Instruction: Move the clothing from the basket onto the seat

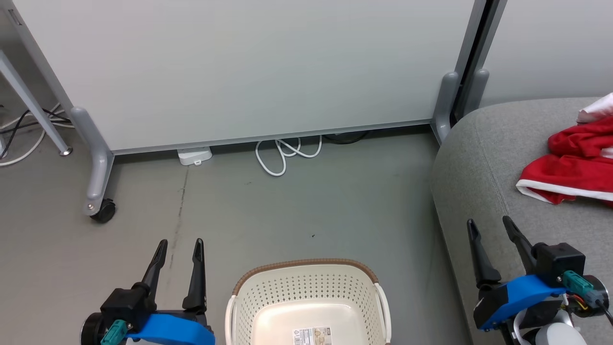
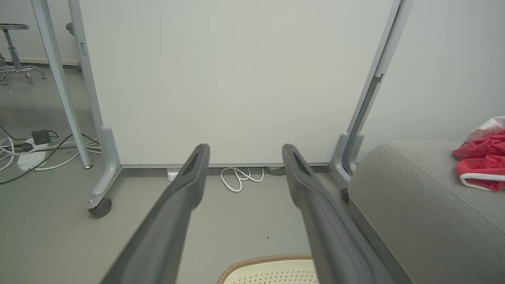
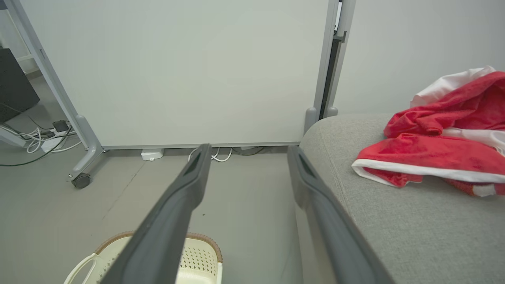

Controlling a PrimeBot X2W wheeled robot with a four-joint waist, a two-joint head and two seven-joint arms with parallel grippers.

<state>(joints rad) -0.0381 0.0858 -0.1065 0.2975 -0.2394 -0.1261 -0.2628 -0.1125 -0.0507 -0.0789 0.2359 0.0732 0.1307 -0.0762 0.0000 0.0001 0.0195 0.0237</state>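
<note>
Head view: the left gripper (image 1: 181, 242) hangs over the grey floor (image 1: 335, 206) just left of the basket (image 1: 306, 263). Its two dark fingers are spread apart and grip nothing. The right gripper (image 1: 489, 220) is likewise released, fingers parted, positioned over the front edge of the seat (image 1: 483, 158). The basket stands on the floor between the two grippers, beside the seat. Its pale bottom and a printed label (image 1: 312, 335) are exposed. The clothing (image 1: 572, 165), red with white trim, lies crumpled on the seat, apart from the right gripper. Behind stands a white partition panel (image 1: 268, 72) on castors, with a coiled white cable (image 1: 285, 154) at its base.
</note>
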